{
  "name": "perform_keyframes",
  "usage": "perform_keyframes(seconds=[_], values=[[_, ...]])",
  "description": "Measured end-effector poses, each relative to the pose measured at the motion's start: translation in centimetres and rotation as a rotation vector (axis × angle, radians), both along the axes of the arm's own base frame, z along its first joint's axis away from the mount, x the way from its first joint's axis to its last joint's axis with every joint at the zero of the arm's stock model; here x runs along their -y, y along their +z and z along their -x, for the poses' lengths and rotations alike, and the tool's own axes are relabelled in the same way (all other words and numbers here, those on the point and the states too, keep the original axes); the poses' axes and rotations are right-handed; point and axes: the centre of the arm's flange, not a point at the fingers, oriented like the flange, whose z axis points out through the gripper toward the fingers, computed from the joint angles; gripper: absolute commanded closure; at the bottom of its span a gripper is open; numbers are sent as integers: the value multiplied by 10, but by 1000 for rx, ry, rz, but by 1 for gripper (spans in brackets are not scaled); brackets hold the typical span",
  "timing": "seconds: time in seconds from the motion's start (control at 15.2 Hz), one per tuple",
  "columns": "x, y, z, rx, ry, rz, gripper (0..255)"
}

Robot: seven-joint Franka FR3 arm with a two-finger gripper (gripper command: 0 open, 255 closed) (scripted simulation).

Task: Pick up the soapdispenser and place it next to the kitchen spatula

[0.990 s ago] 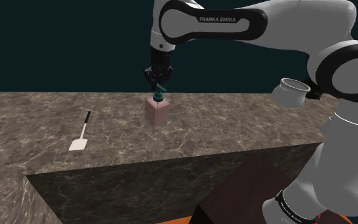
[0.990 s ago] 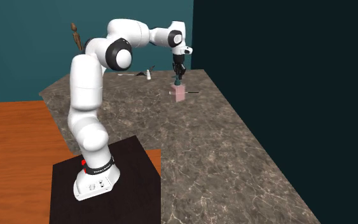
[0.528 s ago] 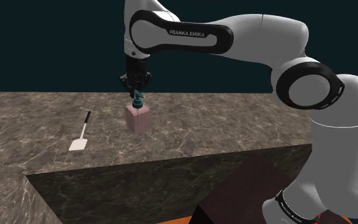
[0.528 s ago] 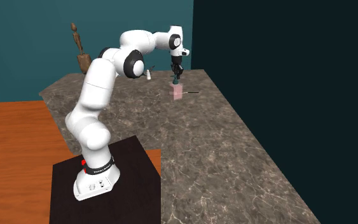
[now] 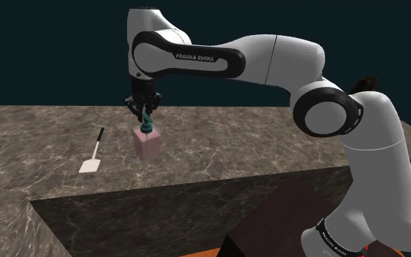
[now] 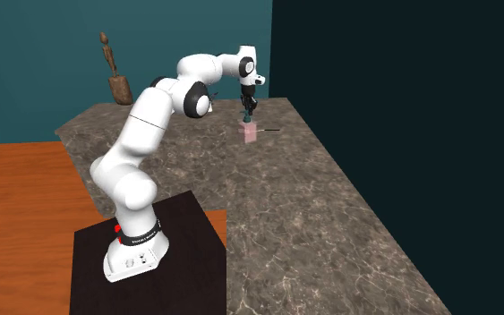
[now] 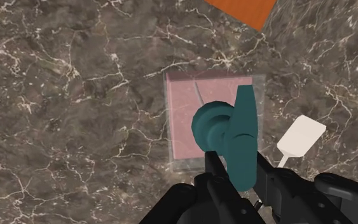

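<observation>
The soap dispenser [image 5: 149, 144] is a pink block with a teal pump top [image 5: 147, 128]. My gripper [image 5: 144, 117] is shut on that pump from above, and the block hangs slightly tilted over the dark marble counter [image 5: 284, 142]. The kitchen spatula [image 5: 93, 155], a white blade on a thin black handle, lies flat on the counter to the shoulder view's left of the dispenser. In the wrist view the black fingers [image 7: 217, 177] clasp the teal pump [image 7: 234, 130] above the pink body [image 7: 187, 118], and the spatula's blade [image 7: 301, 137] lies just beside it. From the second exterior view the dispenser [image 6: 250, 132] hangs under the gripper [image 6: 247, 111].
The counter's front edge drops off toward the dark stand [image 5: 284, 226]. An orange-brown floor [image 6: 26, 215] lies beside the stand [image 6: 151, 268]. A wooden figure [image 6: 115, 79] stands at the counter's far end against the teal wall. A small white object [image 6: 209, 105] sits near the arm's elbow.
The arm has carried the dispenser toward the shoulder view's left, closer to the spatula. The gripper has stayed shut on the pump.
</observation>
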Motion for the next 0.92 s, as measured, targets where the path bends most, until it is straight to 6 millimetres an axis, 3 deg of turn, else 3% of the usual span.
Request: perform_keyframes(seconds=[0.53,0.92], values=[[-2,-42,0,0,0,0,255],[-1,-47,0,0,0,0,255]])
